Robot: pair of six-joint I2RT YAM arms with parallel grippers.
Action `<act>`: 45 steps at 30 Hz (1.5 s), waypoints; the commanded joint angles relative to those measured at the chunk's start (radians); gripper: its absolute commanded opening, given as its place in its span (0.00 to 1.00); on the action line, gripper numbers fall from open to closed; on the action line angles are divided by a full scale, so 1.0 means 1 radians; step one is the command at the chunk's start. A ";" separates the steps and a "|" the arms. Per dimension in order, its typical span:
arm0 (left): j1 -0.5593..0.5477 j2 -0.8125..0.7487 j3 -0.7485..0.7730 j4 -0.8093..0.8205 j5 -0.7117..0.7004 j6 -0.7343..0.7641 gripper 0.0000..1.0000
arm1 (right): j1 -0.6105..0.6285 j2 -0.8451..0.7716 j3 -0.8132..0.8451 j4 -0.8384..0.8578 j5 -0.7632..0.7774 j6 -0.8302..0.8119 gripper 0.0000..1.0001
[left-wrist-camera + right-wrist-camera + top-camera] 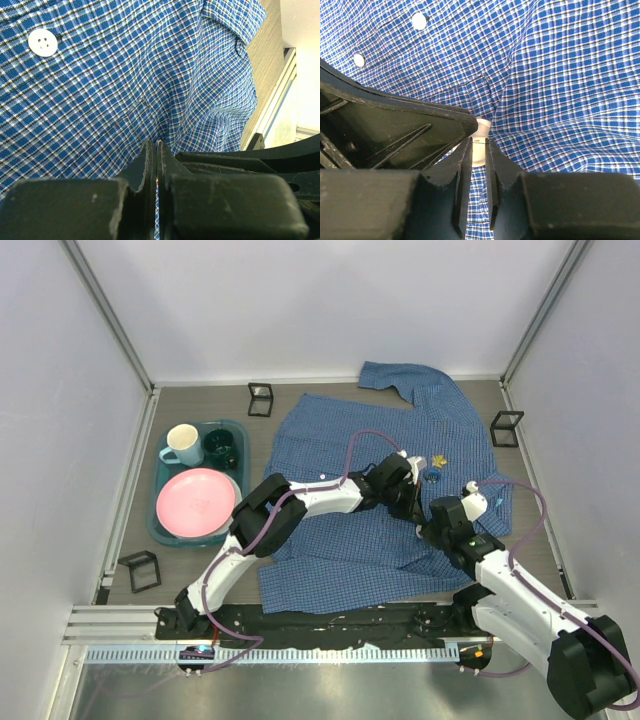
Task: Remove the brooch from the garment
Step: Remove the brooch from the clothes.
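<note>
The garment [340, 550], a blue checked shirt, lies spread over the table's middle and fills both wrist views [125, 75] [570, 75]. My left gripper [415, 510] [156, 145] is shut on a white round disc. My right gripper [428, 528] [480, 142] meets it tip to tip, jaws a narrow gap apart. The disc, the brooch [481, 131] as far as I can tell, is right at the right fingertips. It is wider than the gap and partly under the fingers. In the top view the grippers partly hide it.
A gold star pin [438, 459] and a blue round piece [432, 476] sit on the shirt just beyond the grippers. At the left a teal tray [155, 510] holds a pink plate [197, 502], a cream mug [182, 444] and a dark cup [220, 448]. Small black frames [260, 398] [507, 428] [143, 571] stand around.
</note>
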 commanded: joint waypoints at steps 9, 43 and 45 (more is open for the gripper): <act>-0.030 -0.026 0.019 0.045 0.030 0.011 0.00 | 0.005 0.007 -0.020 0.070 -0.009 0.045 0.22; -0.029 -0.017 0.025 0.045 0.030 0.015 0.00 | -0.053 -0.032 -0.003 0.008 -0.052 -0.029 0.22; -0.029 -0.017 0.023 0.045 0.030 0.017 0.00 | -0.052 -0.035 -0.012 0.016 -0.054 -0.026 0.22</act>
